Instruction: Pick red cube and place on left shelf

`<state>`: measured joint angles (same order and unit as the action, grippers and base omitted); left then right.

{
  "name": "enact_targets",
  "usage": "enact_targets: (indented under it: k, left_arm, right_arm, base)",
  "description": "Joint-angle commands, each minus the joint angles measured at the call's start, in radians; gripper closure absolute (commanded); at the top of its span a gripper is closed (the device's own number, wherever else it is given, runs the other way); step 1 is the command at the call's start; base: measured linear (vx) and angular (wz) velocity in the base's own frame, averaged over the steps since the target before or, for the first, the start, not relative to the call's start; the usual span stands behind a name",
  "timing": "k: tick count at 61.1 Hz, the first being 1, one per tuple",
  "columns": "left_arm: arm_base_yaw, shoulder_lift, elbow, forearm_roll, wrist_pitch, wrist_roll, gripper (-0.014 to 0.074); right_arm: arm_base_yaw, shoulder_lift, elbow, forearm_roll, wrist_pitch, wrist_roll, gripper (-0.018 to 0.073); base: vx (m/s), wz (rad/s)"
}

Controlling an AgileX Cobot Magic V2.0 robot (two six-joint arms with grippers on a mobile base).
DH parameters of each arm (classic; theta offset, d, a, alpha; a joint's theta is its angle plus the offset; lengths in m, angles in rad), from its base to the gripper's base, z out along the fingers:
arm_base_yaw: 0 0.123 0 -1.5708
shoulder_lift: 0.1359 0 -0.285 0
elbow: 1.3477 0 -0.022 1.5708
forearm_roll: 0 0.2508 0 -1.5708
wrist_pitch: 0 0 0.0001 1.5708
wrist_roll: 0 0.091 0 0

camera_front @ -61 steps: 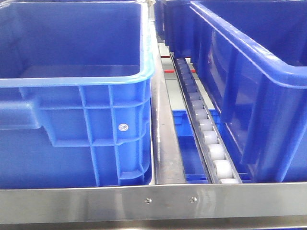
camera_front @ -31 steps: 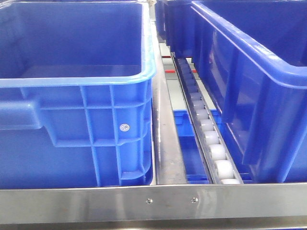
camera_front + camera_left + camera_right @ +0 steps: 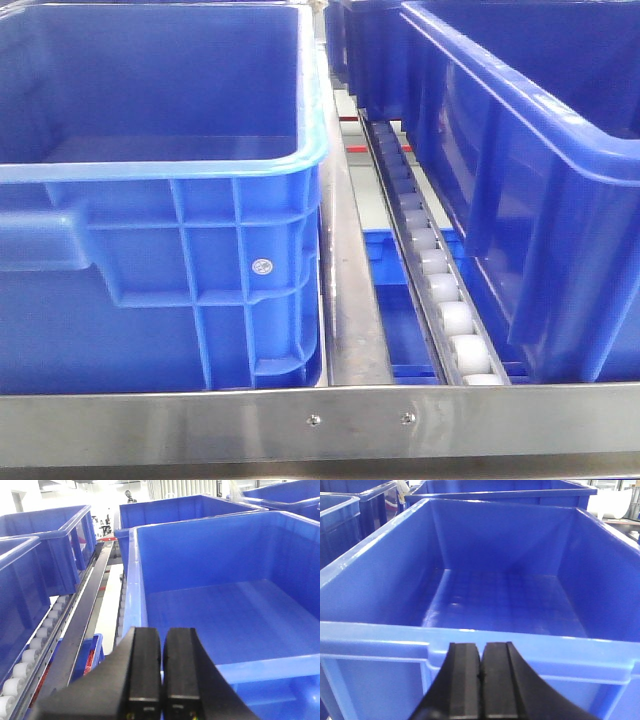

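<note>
- On the left shelf: a flat shiny front rail with two small screws, running across the bottom of the front view.
- Behind the rail, a big blue crate on the left and another blue crate on the right — well apart, with a gap between.
- In that gap, a steel strip and a white roller track running away from the camera.
- Left fingers: black, pressed together, holding nothing — hanging just in front of a blue crate's near wall.
- Right fingers: black, pressed together too, holding nothing, right by the near rim of a deep blue crate.
- Red cube: not to be seen in any view.
</note>
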<state>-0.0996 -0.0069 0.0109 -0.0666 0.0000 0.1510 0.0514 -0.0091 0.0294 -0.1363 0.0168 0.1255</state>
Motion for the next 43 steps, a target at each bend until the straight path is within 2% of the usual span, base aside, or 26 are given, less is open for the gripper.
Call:
enact_targets:
  k: [1,43]
  left_arm:
    - [-0.004,0.008,0.022,0.0,-0.084,0.002,0.0491]
    - [-0.004,0.008,0.022,0.0,-0.084,0.002,0.0491]
  right_arm:
    - [-0.007,-0.019,-0.025,-0.012,-0.076,-0.009,0.0506]
    - [-0.007,-0.019,-0.025,-0.011,-0.079,-0.012,0.0506]
  base:
    - [0.0,0.0]
    - [0.0,0.0]
